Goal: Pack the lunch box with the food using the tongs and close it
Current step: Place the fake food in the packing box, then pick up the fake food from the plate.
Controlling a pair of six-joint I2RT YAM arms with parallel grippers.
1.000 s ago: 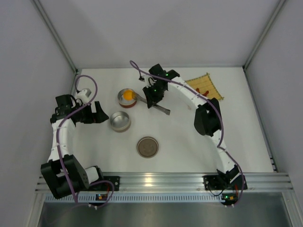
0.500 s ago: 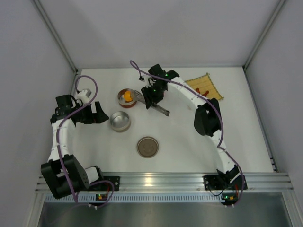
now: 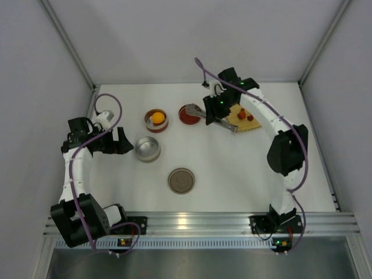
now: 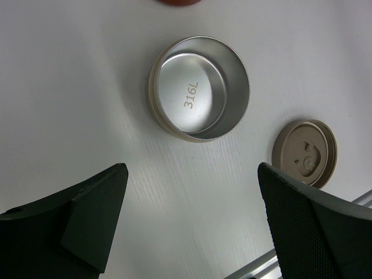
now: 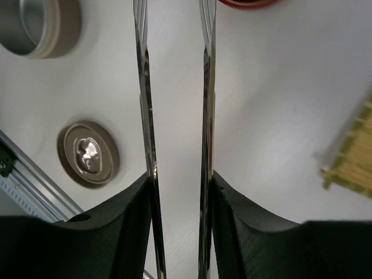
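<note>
My right gripper (image 3: 216, 113) holds the slim metal tongs (image 3: 229, 126), just left of the yellow mat (image 3: 256, 104). In the right wrist view the tongs (image 5: 206, 116) run between my fingers (image 5: 244, 232), their two arms apart and nothing between them. Two red-brown food lumps (image 3: 241, 114) lie on the mat. The orange ball (image 3: 156, 118) sits in an orange-walled lunch box tin (image 3: 164, 123). An empty silver tin (image 3: 147, 149) (image 4: 200, 87) stands right of my open left gripper (image 3: 119, 141) (image 4: 192, 197).
A red lid lies flat under the tongs' tips. The round brown lid (image 3: 181, 181) (image 4: 306, 152) (image 5: 88, 154) lies flat nearer the bases. White walls close the table at the back and sides. A metal rail runs along the near edge.
My right arm has swung right with the tongs, away from the orange ball's tin and toward the mat. The ball stays in its tin. The red lid has come into view.
</note>
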